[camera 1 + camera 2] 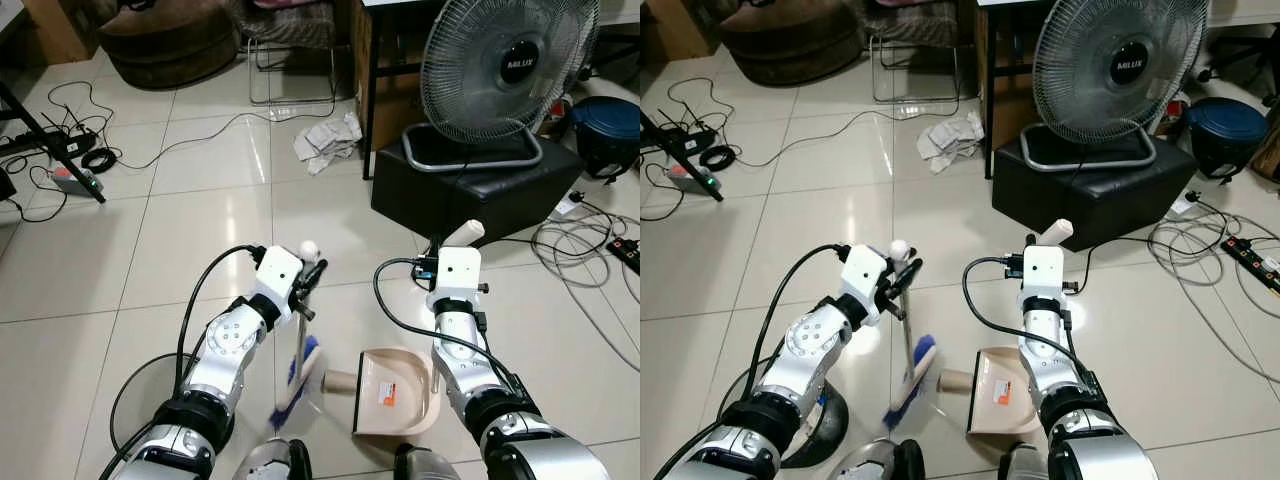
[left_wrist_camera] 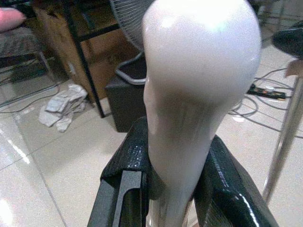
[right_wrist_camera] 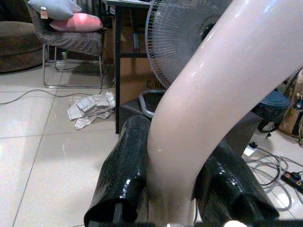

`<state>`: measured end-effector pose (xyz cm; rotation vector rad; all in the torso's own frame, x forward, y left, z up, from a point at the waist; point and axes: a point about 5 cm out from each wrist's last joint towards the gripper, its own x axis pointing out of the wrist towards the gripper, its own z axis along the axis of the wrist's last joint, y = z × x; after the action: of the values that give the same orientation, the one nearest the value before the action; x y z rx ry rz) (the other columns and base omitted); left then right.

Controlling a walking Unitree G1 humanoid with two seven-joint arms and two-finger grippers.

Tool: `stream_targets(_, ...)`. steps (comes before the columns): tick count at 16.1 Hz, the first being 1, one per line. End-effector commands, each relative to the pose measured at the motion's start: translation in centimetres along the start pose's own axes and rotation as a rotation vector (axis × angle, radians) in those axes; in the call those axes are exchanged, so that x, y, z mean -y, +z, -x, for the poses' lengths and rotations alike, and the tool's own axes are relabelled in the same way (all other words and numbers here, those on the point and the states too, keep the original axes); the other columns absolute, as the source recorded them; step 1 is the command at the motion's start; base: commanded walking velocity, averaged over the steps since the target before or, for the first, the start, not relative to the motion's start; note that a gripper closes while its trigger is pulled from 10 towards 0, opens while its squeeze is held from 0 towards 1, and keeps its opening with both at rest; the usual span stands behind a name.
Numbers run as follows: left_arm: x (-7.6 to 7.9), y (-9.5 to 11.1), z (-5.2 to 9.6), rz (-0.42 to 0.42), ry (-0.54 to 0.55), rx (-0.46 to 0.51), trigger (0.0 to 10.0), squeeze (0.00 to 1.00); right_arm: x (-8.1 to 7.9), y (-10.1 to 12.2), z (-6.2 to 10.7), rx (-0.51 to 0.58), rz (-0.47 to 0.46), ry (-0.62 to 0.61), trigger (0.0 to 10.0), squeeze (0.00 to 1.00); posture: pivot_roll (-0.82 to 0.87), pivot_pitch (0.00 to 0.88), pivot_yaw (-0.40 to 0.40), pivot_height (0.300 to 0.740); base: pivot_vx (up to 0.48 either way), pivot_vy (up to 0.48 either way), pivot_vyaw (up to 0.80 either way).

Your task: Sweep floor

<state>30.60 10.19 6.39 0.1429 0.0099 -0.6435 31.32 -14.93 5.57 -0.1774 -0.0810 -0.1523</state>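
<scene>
Head views first: we hold one broom (image 1: 297, 372) in our left gripper (image 1: 308, 268), its long axis near upright, blue bristles on the tiles just left of the dustpan (image 1: 392, 392). Our right gripper (image 1: 452, 243) carries the single dustpan by its tall handle, pan flat on the floor, mouth facing the bristles. One crumpled paper (image 1: 328, 140) lies well ahead, near the fan (image 1: 497, 70) on its black box (image 1: 470, 180); we judge the beige cylinder at the dustpan's mouth the debris, roughly centred between both arms.

Left wrist view: both black fingers (image 2: 129, 175) are closed around the white broom handle (image 2: 199, 90).

Right wrist view: both fingers (image 3: 125, 165) are clamped on the cream dustpan handle (image 3: 213, 94); the paper (image 3: 90, 108) lies forward.
</scene>
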Motion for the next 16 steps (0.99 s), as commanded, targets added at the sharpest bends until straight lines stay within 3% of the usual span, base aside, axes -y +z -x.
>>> stream_targets(1,0.7,-1.0,0.5,0.048,-0.054,-0.034,10.0,0.0,-0.1,0.4,-0.2,0.021,-0.016,-0.007,10.0,0.0,0.06,0.152,0.103,0.74,0.0,0.0,0.0)
stream_targets(2,1.1,-1.1,0.8,0.035,-0.141,-0.041,10.0,0.0,0.0,0.4,-0.2,0.017,-0.016,-0.01,10.0,0.0,0.06,0.151,0.102,0.74,0.0,0.0,0.0)
stream_targets(4,1.4,-1.0,1.0,0.04,-0.189,-0.038,10.0,0.0,0.0,0.4,-0.3,0.015,-0.015,-0.012,10.0,0.0,0.06,0.149,0.102,0.74,0.0,0.0,0.0)
stream_targets(6,1.4,-0.4,1.0,0.104,-0.233,0.002,10.0,0.0,0.2,0.4,-0.3,0.012,-0.017,-0.018,10.0,0.0,0.06,0.147,0.103,0.74,0.0,0.0,0.0)
stream_targets(10,-0.1,1.1,-0.1,0.248,-0.061,0.099,10.0,0.0,0.4,0.2,-0.3,0.007,-0.023,-0.031,10.0,0.0,0.06,0.147,0.103,0.74,0.0,0.0,0.0)
stream_targets(13,-0.9,2.0,-0.4,0.34,-0.019,0.144,10.0,0.0,0.6,0.3,-0.4,0.004,-0.029,-0.038,10.0,0.0,0.06,0.143,0.103,0.74,0.0,0.0,0.0)
stream_targets(16,-1.5,2.5,-0.3,0.378,-0.017,0.16,10.0,0.0,0.8,0.3,-0.5,0.007,-0.034,-0.041,10.0,0.0,0.06,0.139,0.102,0.74,0.0,0.0,0.0)
